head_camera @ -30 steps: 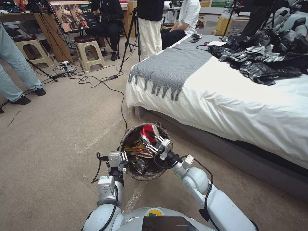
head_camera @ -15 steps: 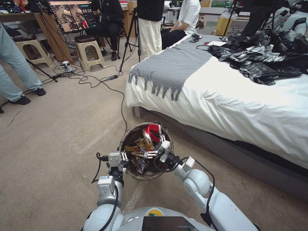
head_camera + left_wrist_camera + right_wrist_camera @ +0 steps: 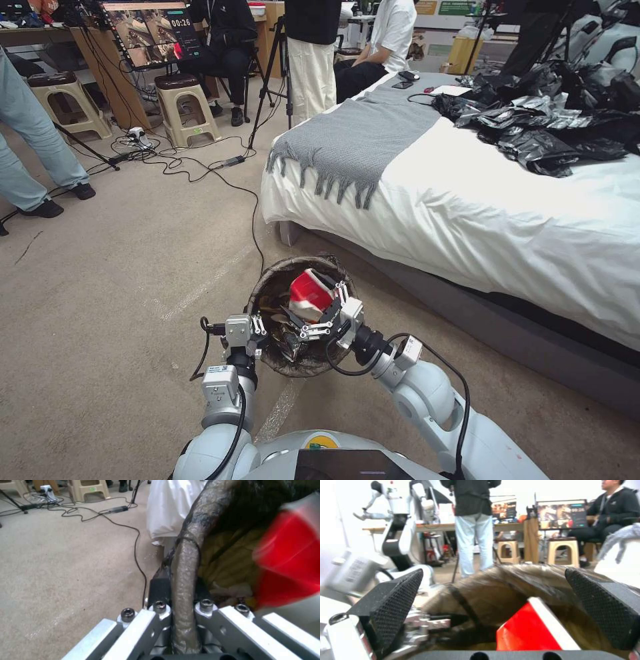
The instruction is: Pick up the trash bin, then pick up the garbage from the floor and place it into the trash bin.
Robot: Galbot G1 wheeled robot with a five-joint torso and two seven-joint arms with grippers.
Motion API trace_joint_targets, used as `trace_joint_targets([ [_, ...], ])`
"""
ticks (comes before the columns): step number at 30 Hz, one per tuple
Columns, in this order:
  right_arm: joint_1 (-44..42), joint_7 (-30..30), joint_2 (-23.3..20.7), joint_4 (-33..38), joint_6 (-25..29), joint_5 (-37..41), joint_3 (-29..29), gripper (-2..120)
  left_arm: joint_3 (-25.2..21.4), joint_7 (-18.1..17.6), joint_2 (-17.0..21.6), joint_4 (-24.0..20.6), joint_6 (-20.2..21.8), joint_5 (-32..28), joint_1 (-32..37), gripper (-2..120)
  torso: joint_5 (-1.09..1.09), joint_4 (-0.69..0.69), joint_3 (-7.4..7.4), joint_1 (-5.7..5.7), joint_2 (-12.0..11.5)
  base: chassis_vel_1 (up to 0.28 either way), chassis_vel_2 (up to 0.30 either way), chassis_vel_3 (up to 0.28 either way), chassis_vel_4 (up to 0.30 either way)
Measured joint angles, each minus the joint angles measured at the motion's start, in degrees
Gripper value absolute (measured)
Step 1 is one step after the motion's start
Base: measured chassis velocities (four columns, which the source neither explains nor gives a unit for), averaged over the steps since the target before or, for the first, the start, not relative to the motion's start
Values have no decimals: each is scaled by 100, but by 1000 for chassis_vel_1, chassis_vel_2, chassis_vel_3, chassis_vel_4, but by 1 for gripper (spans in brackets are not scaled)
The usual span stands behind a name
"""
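Item: trash bin (image 3: 293,357), your left gripper (image 3: 178,620) clamped on its lined rim to present the mouth; right gripper (image 3: 325,310) spread wide, red-and-white wrapper (image 3: 308,295) dropped inside.

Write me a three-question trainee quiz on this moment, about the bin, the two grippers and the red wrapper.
1. True or false: the left gripper is shut on the rim of the trash bin.
2. Multiple choice: the red-and-white wrapper is (A) on the bed, (B) lying in the mouth of the bin, (C) on the floor by the cables.
3. Fill in: the right gripper, over the bin, has its fingers ____.

Key: 1 true, its pads sit on either side of the bag-covered rim. 2 B. 3 open, set wide apart with the wrapper lying free between them in the right wrist view.
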Motion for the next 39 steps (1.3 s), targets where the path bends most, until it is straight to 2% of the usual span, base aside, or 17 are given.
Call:
trace_joint_targets([
  [4,-97,-166,-176,215,-68,244,30,100,0,0,0,0,0,0,0,0,0,0,0,0,0,0,0,0,0],
  [9,-153,-881,-390,242,-113,420,262,100,1,0,0,0,0,0,0,0,0,0,0,0,0,0,0,0,0],
  [17,-163,-798,-253,379,-18,461,623,100,1,0,0,0,0,0,0,0,0,0,0,0,0,0,0,0,0],
  [20,-225,-231,-87,566,90,436,860,100,1,0,0,0,0,0,0,0,0,1,0,0,0,0,0,0,0],
  [21,-324,407,67,735,96,186,1020,100,1,0,0,0,0,0,0,0,0,0,0,0,0,0,0,0,0],
  [22,-324,407,67,735,96,186,1020,100,1,0,0,0,0,0,0,0,0,0,0,0,0,0,0,0,0],
  [25,-790,1662,466,1104,-65,-703,1465,100,1,0,0,0,0,0,0,0,-1,0,0,0,0,0,0,0,0],
  [26,-790,1662,466,1104,-65,-703,1465,100,1,0,0,0,0,0,0,0,-1,0,0,0,0,0,0,0,0],
  [28,-1244,2233,707,1264,-110,-1084,1711,100,1,1,0,0,0,0,0,0,-1,-2,0,0,0,0,0,0,0],
  [32,-1715,2507,992,1238,84,-1415,1960,100,1,0,0,0,0,0,0,0,-1,-1,0,0,0,0,0,0,0],
  [39,-2123,2642,1364,939,453,-1716,2098,100,0,0,0,0,0,-1,0,0,0,0,0,0,0,0,0,0,0],
])
